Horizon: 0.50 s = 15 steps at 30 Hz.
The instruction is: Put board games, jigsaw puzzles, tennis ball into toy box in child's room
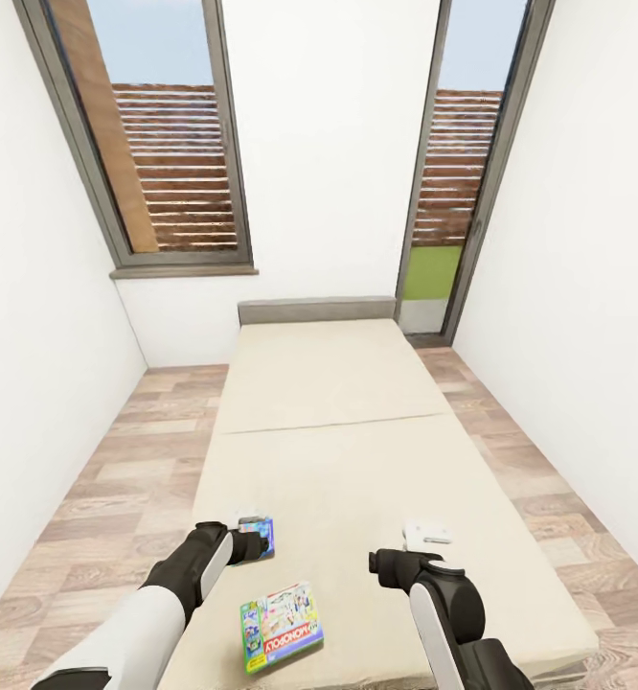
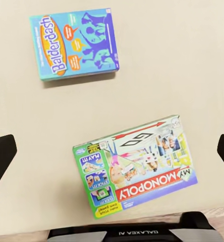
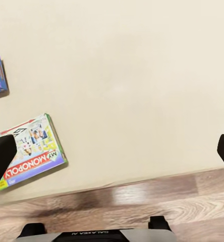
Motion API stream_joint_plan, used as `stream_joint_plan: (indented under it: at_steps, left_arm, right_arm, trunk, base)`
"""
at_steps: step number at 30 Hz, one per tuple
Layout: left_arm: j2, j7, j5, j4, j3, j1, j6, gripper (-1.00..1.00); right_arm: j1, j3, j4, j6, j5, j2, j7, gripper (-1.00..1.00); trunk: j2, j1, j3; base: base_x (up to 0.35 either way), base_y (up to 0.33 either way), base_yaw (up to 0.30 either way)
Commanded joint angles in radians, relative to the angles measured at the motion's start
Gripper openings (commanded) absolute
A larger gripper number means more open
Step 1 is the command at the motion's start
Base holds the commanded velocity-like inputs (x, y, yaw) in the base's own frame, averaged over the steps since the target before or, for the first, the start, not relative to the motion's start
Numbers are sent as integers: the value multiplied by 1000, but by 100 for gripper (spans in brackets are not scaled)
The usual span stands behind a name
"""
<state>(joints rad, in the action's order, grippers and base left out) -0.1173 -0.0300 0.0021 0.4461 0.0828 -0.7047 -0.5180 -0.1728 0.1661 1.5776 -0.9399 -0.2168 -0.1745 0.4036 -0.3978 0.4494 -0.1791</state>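
Beige mattress fills the middle of the head view, and the robot stands at the foot of the bed (image 1: 357,450) with both arms out over it, so this looks like the pick-up of the two bed games. The Monopoly box (image 1: 281,628) lies flat at lower centre near the edge, the blue Balderdash box (image 1: 258,539) just beyond it, partly behind the left gripper (image 1: 252,544). In the left wrist view both boxes sit apart between widely spread fingers, nothing held; the right gripper (image 1: 381,561) is likewise wide open and empty over bare mattress. Next, I'd judge, the left arm must drop squarely over one box and pinch its thin edges. Nothing crowds the boxes; white walls, wood floor (image 1: 127,450) and slatted windows (image 1: 170,163) stand well clear. No toy box in sight here.
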Motion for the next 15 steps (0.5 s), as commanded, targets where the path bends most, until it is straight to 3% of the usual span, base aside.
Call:
stream_joint_plan:
  at_steps: [1, 15]
  left_arm:
    - [-2, -2, 0, 2, 6, 0, -6, 100]
    - [-5, 12, -4, 2, 6, 1, -4, 100]
  right_arm:
    - [-1, 0, 1, -3, -10, 0, 10, 100]
    - [-1, -4, 0, -3, -10, 0, 10, 100]
  trunk:
    - [-2, 1, -4]
    - [-2, 1, -27]
  base:
    - [0, 0, 0]
    - [0, 0, 0]
